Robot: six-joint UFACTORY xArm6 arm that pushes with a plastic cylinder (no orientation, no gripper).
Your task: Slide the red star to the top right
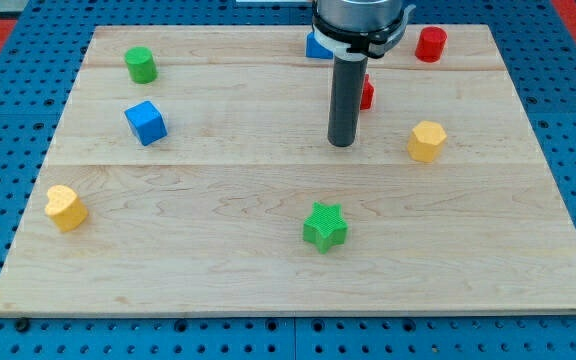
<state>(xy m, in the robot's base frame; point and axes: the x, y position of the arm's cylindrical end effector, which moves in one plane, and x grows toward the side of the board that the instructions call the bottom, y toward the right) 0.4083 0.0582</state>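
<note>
The red star [367, 94] is mostly hidden behind my rod, only a sliver showing at the rod's right side, in the upper middle of the wooden board [218, 250]. My tip [342, 143] rests on the board just below and left of that red block. A red cylinder [430, 44] stands at the top right, to the upper right of the star.
A blue block [317, 46] is partly hidden behind the arm at the top. A yellow hexagon [427, 141] lies right of my tip. A green star [324, 226] is below it. A green cylinder [140, 64], blue cube [146, 122] and yellow heart [65, 207] lie at the left.
</note>
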